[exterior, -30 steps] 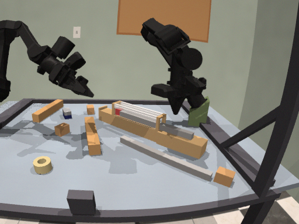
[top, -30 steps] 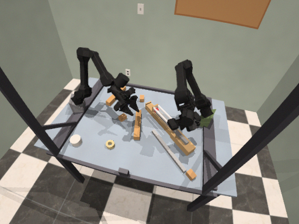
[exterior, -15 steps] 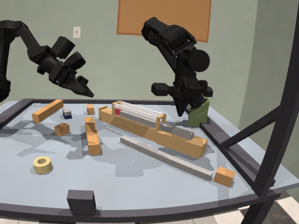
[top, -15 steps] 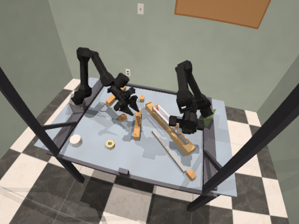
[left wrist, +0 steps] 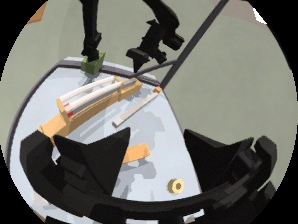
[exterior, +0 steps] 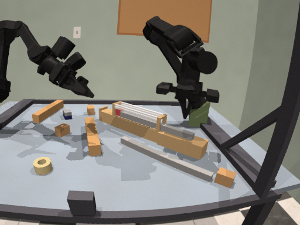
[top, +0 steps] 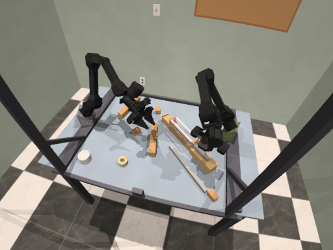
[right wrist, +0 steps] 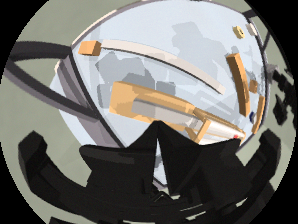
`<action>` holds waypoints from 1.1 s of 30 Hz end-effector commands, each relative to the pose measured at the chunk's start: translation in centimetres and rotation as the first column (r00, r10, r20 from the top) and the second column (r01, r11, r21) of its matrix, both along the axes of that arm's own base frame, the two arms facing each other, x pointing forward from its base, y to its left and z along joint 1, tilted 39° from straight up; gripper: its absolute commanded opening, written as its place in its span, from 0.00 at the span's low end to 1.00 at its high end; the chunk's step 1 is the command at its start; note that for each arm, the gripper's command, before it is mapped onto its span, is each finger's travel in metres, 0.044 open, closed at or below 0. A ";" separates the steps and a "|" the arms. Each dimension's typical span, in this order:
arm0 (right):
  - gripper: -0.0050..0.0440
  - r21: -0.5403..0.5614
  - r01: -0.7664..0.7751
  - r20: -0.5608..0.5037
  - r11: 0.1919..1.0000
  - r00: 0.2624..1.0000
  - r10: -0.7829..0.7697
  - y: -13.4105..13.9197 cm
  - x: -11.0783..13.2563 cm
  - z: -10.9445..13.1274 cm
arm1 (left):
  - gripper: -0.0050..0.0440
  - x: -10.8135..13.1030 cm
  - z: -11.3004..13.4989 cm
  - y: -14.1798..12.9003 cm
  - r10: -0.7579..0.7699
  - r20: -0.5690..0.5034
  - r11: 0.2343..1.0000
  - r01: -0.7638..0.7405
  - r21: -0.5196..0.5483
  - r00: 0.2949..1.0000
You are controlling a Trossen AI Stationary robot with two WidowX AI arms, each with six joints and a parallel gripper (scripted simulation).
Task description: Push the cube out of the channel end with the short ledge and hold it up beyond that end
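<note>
The orange channel [exterior: 152, 130] with a clear roof lies diagonally on the table and also shows in the top view [top: 190, 143]. The red cube [exterior: 118, 112] sits inside it at the far end. A grey rod [exterior: 176, 130] lies in the channel and sticks out towards the near end. My right gripper [exterior: 186, 115] is shut and empty. It points down well above the table, over the near end of the channel. My left gripper [exterior: 85, 92] is open and empty. It hangs in the air over the back left of the table.
A loose grey rod [exterior: 167, 158] lies beside the channel with an orange block [exterior: 225, 176] at its near end. Two orange bars [exterior: 92, 136] [exterior: 47, 111], small orange blocks [exterior: 62, 129] [exterior: 91, 109], a blue-white cube [exterior: 67, 113], a yellow ring [exterior: 43, 165] and a dark block [exterior: 81, 203] are scattered to the left.
</note>
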State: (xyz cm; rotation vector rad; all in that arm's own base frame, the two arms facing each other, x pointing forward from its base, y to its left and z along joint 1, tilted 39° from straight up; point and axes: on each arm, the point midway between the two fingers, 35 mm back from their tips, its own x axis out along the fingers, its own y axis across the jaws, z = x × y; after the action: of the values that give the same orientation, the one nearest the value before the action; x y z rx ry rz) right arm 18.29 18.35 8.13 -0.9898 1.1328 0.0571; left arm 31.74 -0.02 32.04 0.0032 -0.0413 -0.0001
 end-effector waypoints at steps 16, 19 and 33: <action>0.10 0.372 0.434 0.183 0.820 0.832 -0.523 2.0 -0.4 -1.1 | 0.77 -0.2 0.9 0.0 -0.001 0.024 1.000 0.001 -0.003 1.000; 0.10 0.441 0.489 0.190 0.752 0.768 -0.611 2.2 -0.6 -1.4 | 0.77 -0.2 0.9 0.0 -0.001 0.024 1.000 0.001 -0.003 1.000; 0.10 0.693 0.597 0.139 0.403 0.438 -0.888 3.2 -1.0 -2.5 | 0.77 -0.2 0.9 0.0 -0.001 0.024 1.000 0.001 -0.003 1.000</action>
State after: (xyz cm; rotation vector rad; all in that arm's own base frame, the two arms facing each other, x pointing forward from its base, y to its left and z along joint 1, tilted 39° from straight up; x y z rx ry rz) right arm 17.35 20.87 5.56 0.0862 0.9237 -0.5706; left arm 31.74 -0.02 32.04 0.0032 -0.0413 -0.0001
